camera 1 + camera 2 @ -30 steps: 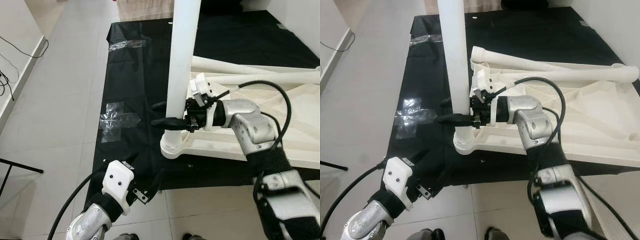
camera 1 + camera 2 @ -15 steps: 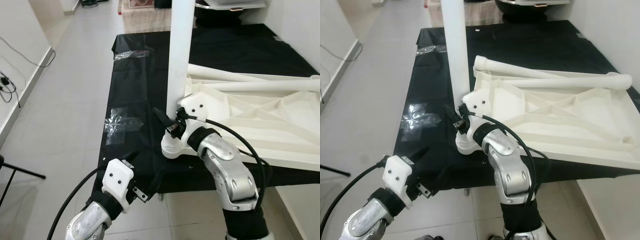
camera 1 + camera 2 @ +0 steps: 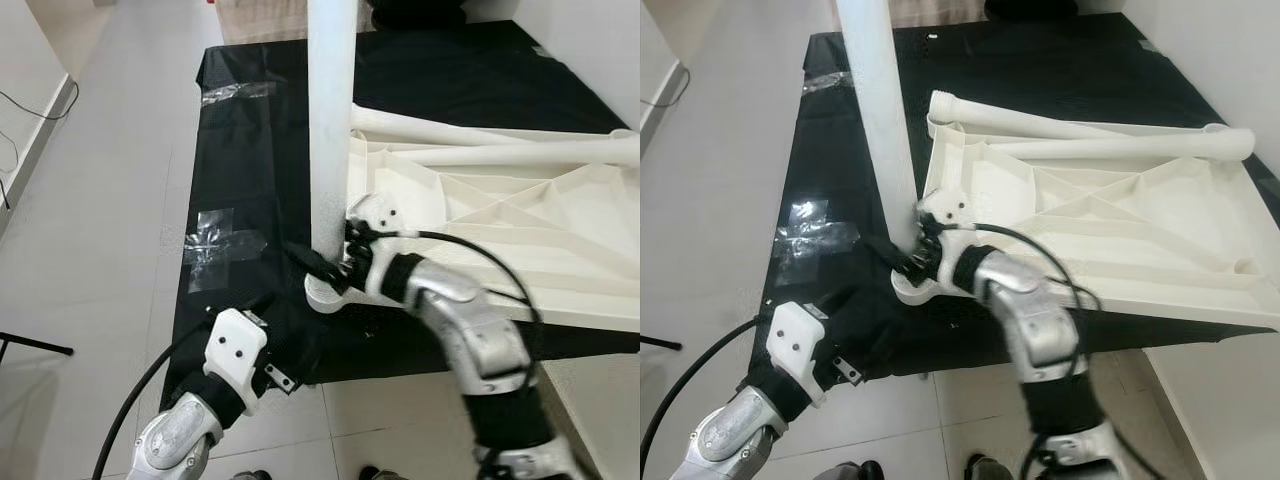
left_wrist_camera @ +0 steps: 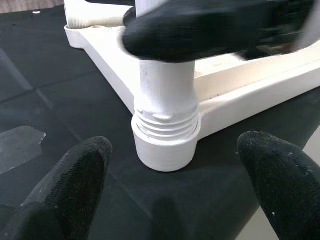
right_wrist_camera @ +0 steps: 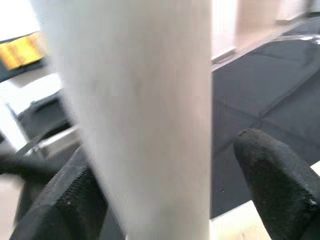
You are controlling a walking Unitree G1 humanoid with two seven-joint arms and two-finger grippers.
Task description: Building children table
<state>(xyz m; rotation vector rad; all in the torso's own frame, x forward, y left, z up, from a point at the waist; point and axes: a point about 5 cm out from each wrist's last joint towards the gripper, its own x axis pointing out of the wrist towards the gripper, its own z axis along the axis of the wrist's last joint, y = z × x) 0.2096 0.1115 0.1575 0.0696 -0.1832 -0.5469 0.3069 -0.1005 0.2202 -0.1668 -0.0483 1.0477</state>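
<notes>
Leg: tall white plastic table leg point(image 3: 331, 120) stands upright in the threaded round corner socket point(image 4: 165, 145) of the upturned tabletop, at the corner nearest the robot; threads show just above the socket rim in the left wrist view.
Tabletop: white ribbed plastic tabletop point(image 3: 1120, 230) lies upside down on the black sheet, its underside ribs facing up.
Loose legs: two more white plastic tube legs point(image 3: 1060, 135) lie across the far edge of the tabletop, touching each other at an angle.
Right gripper: right gripper point(image 3: 325, 265) sits at the base of the upright leg, just above the socket; its black fingers point(image 5: 272, 175) are spread on either side of the leg, and whether they press on it cannot be told through the blur.
Left gripper: left gripper point(image 4: 175, 185) hovers low over the sheet, just in front of the socket, apart from it; its black fingers point(image 4: 70, 175) stand wide open and hold nothing.
Sheet: black plastic sheet point(image 3: 250, 150) covers the work table under the tabletop, with clear tape patches point(image 3: 220, 245) stuck on it to the robot's left of the leg.
Floor: pale grey tiled floor point(image 3: 100, 200) surrounds the sheet; a thin black cable point(image 3: 25, 105) runs along the wall at the far left.
</notes>
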